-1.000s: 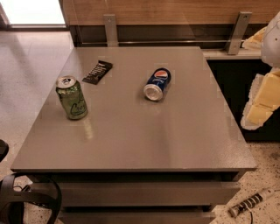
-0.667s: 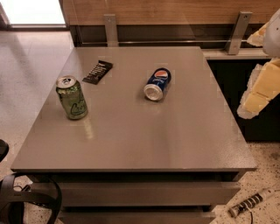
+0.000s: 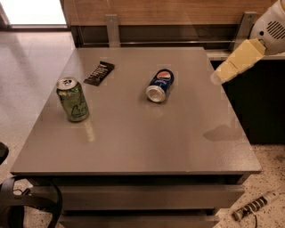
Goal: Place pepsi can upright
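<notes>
green can (image 3: 73, 100): upright, nr left edge
black packet (image 3: 99, 73): flat, twd far-left corner
gripper (image 3: 221, 75): above right edge

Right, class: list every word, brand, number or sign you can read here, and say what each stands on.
Pepsi can: round red-white-blue logo only, no word legible.
Green can: script lettering, too blurred to read.
Black packet: pale print, too small to read.
Gripper, raised near the table right edge: no text.

Even indoor light; overexposed window (image 3: 35, 11) top L. Soft sheen on table (image 3: 133, 147). Gripper (image 3: 219, 77), upper R over table edge, slightly blurred, faint shadow beneath. Whole view soft.
</notes>
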`<state>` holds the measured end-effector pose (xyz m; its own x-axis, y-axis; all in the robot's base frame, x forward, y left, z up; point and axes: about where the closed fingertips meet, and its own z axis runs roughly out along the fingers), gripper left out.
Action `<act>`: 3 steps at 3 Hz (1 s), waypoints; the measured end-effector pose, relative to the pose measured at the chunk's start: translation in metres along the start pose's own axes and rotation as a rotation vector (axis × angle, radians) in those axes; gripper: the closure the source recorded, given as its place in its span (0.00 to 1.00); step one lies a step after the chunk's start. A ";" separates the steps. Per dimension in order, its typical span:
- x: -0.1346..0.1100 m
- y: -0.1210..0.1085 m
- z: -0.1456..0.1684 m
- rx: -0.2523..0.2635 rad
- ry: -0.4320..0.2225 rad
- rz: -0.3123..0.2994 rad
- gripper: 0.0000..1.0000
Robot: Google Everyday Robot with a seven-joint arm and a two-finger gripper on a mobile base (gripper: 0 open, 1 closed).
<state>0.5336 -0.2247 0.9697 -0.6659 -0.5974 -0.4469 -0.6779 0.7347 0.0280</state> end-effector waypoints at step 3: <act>-0.059 -0.020 0.035 0.067 -0.043 0.502 0.00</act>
<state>0.5971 -0.1926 0.9640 -0.8904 -0.1522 -0.4290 -0.2548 0.9476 0.1926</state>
